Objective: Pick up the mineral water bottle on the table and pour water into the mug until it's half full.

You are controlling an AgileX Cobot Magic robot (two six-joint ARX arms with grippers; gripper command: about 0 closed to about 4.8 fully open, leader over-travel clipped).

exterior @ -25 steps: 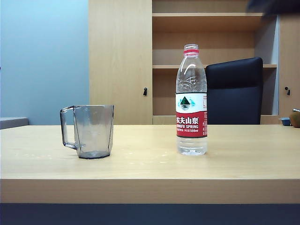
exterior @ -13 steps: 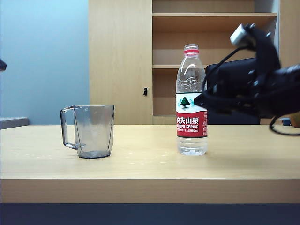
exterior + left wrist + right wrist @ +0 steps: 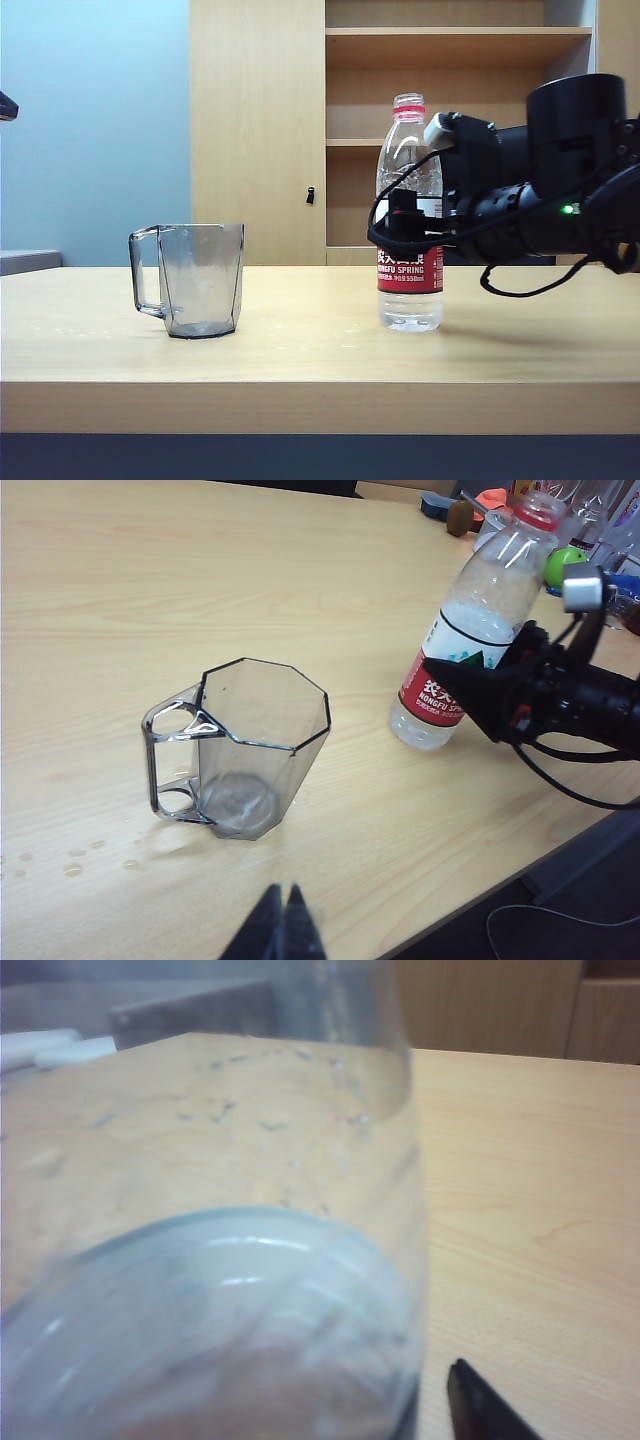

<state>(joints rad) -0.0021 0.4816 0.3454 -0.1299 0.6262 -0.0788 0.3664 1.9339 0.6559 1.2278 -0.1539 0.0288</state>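
The mineral water bottle (image 3: 409, 290) stands upright right of centre on the table (image 3: 300, 360), with clear water up to about the top of its label (image 3: 440, 695). My right gripper (image 3: 400, 228) reaches in level from the right at label height, open, its jaws either side of the bottle (image 3: 480, 590). In the right wrist view the bottle (image 3: 220, 1260) fills the left two thirds of the frame, and one dark fingertip (image 3: 478, 1402) stands just clear of its side. The clear grey mug (image 3: 195, 280) stands empty to the left. My left gripper (image 3: 284, 895) hovers shut near the mug (image 3: 255, 750).
A black chair (image 3: 500, 150) and wooden shelves stand behind the table. Water drops (image 3: 70, 855) lie on the wood beside the mug. Small items, one a green ball (image 3: 565, 565), sit at the table's far right corner. The table's front edge (image 3: 320, 408) runs the full width.
My right arm swung down from the upper right and in toward the bottle, until its jaws stand around the label. Bottle and mug have not moved.
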